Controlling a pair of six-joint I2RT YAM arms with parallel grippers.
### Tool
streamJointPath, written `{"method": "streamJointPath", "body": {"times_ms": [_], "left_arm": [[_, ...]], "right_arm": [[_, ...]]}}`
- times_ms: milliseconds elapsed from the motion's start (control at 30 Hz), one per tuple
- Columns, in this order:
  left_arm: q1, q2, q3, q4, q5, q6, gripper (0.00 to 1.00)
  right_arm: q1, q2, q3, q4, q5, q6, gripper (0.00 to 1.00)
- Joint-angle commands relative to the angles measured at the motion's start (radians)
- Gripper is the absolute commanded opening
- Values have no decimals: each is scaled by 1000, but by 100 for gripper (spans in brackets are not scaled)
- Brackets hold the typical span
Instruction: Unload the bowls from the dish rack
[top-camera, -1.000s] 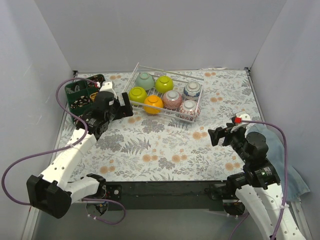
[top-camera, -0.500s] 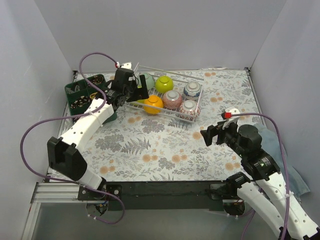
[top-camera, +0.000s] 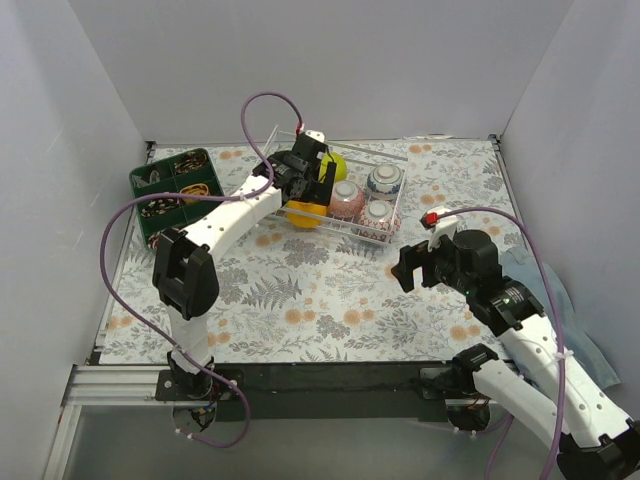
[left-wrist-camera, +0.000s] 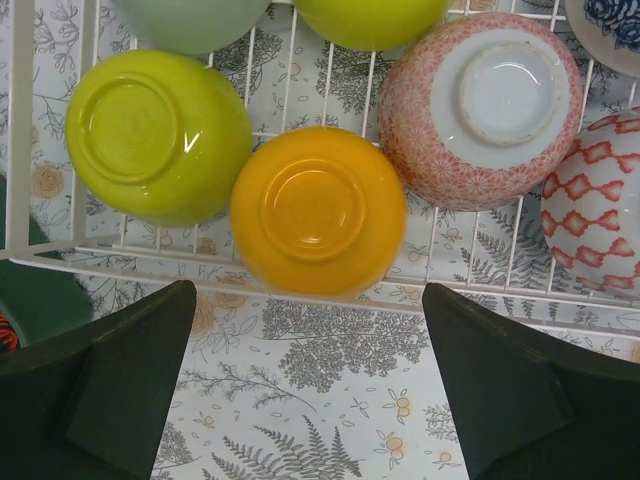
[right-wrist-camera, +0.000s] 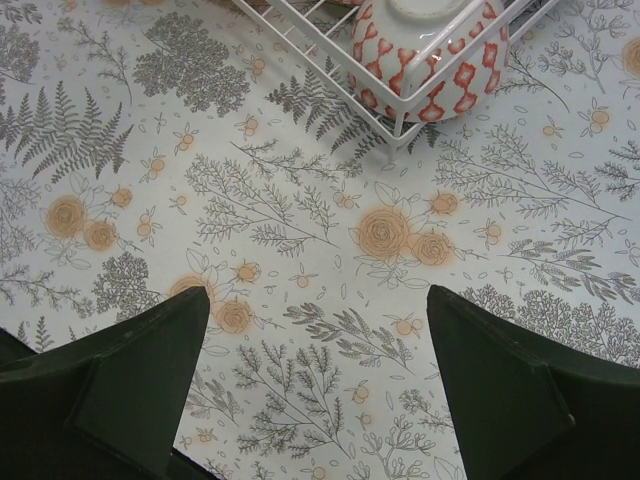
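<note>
The white wire dish rack (top-camera: 365, 238) holds several upturned bowls. In the left wrist view I see the orange bowl (left-wrist-camera: 318, 208), a lime-yellow bowl (left-wrist-camera: 155, 135), a pink-patterned bowl (left-wrist-camera: 480, 110), a red-lattice bowl (left-wrist-camera: 595, 215), and the edges of the pale green bowl (left-wrist-camera: 190, 20) and a second lime-yellow bowl (left-wrist-camera: 370, 15). My left gripper (left-wrist-camera: 310, 390) is open and empty, hovering above the rack's front rim (left-wrist-camera: 450, 292) near the orange bowl (top-camera: 305, 212). My right gripper (right-wrist-camera: 315, 385) is open and empty above the cloth, in front of the rack's corner and the red-lattice bowl (right-wrist-camera: 430, 50).
A dark green compartmented tray (top-camera: 170, 190) stands left of the rack. A blue cloth (top-camera: 540, 275) lies at the right table edge. A floral cloth (top-camera: 300, 290) covers the table. White walls close in the back and sides.
My left arm has swung right from the green tray to over the rack's left-front part. My right gripper has moved a little left and forward towards the rack.
</note>
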Motion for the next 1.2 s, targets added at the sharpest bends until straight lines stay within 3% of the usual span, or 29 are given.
{"method": "streamJointPath", "body": {"times_ms": [0,400,1167], "left_arm": [[-45,15,44,34,-75,102,98],[-182,228,165,6,-362,324,98],[-151,368,206,-125,-245,274,95]], "right_arm": [[3,56,69,26,11,44,99],[3,176,109,7,-65,133,99],[3,130,39,45,-62,137,99]]}}
